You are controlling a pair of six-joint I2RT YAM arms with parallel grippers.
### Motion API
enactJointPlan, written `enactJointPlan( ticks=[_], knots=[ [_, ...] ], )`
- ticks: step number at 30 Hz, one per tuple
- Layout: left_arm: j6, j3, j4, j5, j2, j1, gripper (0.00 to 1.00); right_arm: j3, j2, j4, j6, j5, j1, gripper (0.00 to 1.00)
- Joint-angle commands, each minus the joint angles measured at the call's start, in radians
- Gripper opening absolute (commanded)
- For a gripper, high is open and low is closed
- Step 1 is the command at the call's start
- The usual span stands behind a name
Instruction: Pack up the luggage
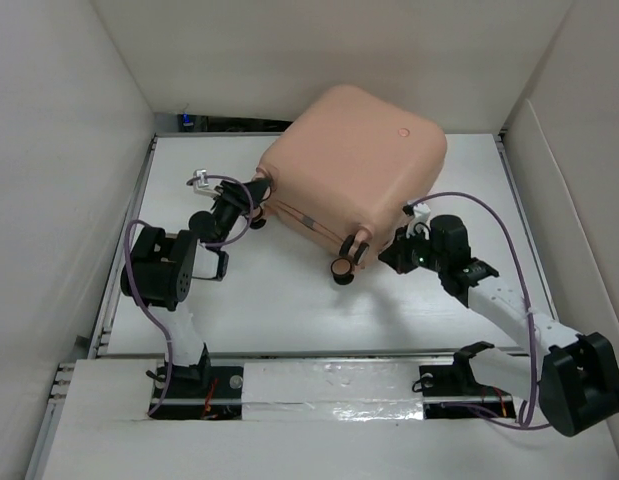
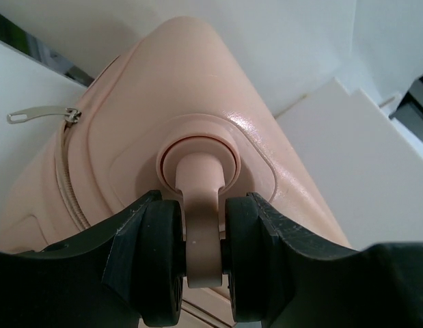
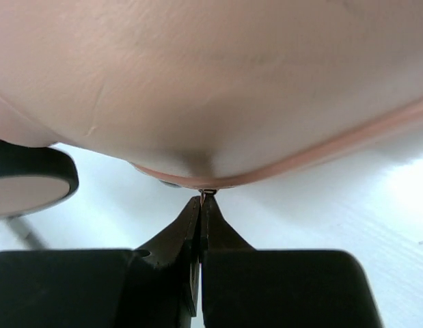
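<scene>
The peach-pink luggage [image 1: 354, 165] lies closed on the table, tilted toward the back. My left gripper [image 1: 251, 195] is at its left corner, shut on a twin caster wheel [image 2: 201, 232]. The black fingers [image 2: 122, 239] press both wheel halves from outside. My right gripper [image 1: 409, 225] is at the luggage's near right corner. In the right wrist view its jaws are pressed together [image 3: 203, 203] on a small metal zipper pull [image 3: 208, 193] at the zipper seam. The shell fills the top of that view [image 3: 211, 75]. The lining is hidden.
A second wheel [image 1: 344, 265] sticks out at the luggage's near edge, also in the right wrist view [image 3: 26, 181]. Another zipper pull [image 2: 33, 115] hangs loose on the left side. White walls enclose the table [image 1: 289, 310] on three sides.
</scene>
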Motion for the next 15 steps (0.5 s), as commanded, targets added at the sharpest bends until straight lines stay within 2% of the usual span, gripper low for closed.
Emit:
enactJointPlan(
  ticks=[1,2,3,4,8,10,12,15],
  knots=[
    [-0.058,-0.179,0.441,0.243,0.044,-0.114,0.0,-0.007,-0.002,0.412,0.074,0.102,0.102,0.0],
    [-0.061,-0.196,0.439,0.243,0.036,-0.127,0.0,-0.088,-0.005,0.46,0.102,0.126,0.144,0.0],
    [-0.073,-0.198,0.441,0.244,0.024,-0.128,0.0,-0.123,0.009,0.554,0.134,0.156,0.238,0.0],
    [-0.083,-0.195,0.441,0.244,0.014,-0.141,0.0,-0.153,0.024,0.602,0.195,0.242,0.294,0.0],
    [-0.11,-0.172,0.439,0.226,-0.039,-0.198,0.0,-0.209,0.156,0.785,0.3,0.477,0.513,0.0],
    [-0.118,-0.172,0.438,0.201,-0.078,-0.224,0.0,-0.212,0.234,0.897,0.335,0.585,0.558,0.0],
    [-0.122,-0.172,0.435,0.197,-0.102,-0.262,0.0,-0.21,0.271,0.991,0.343,0.627,0.572,0.0],
    [-0.116,-0.193,0.398,0.178,-0.161,-0.281,0.0,-0.161,0.233,0.903,0.305,0.62,0.534,0.0]
  ],
)
